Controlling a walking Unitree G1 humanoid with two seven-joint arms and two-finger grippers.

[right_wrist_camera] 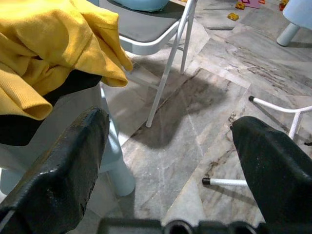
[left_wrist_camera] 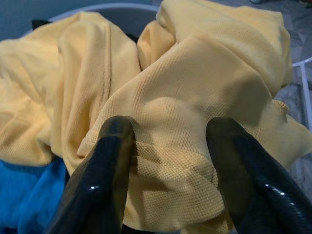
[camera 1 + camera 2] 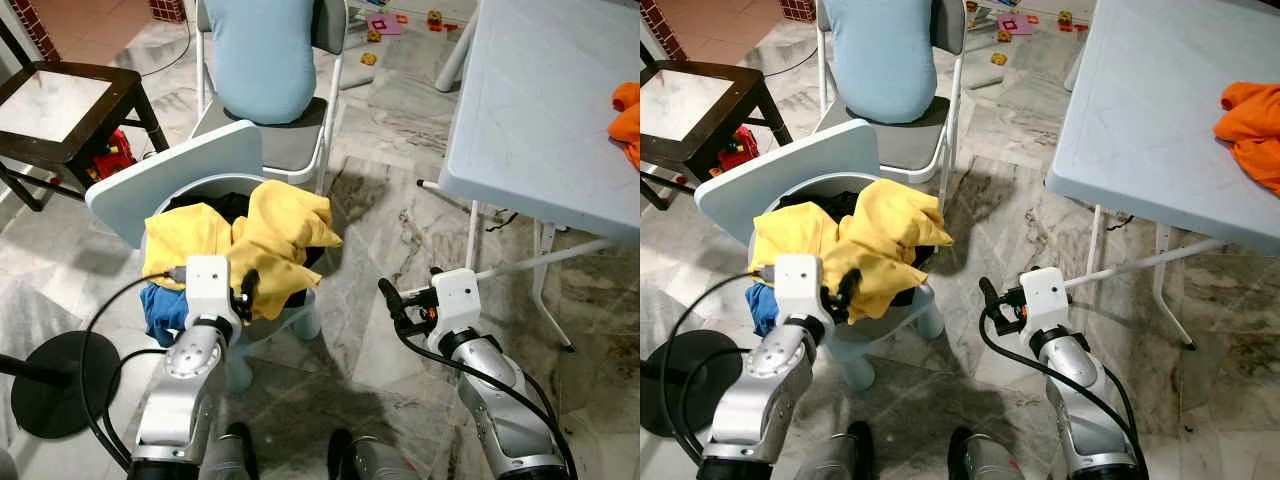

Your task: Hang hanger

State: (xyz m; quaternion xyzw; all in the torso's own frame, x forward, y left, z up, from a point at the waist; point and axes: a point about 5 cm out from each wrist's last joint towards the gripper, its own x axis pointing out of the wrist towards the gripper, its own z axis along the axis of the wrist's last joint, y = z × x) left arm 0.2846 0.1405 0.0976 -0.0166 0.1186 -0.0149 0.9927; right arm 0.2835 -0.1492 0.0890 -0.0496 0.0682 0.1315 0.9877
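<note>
At centre left of the frame, my left end effector (image 3: 249, 288) spreads open against a yellow shirt (image 3: 270, 240) heaped in a basket (image 3: 175, 180); my right end effector (image 3: 392, 300) hangs open, empty, over the floor (image 3: 370, 230).

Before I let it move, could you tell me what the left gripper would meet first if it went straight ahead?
Most likely the yellow cloth: the left gripper is open, its fingers on either side of a fold, seemingly already against it.
</note>
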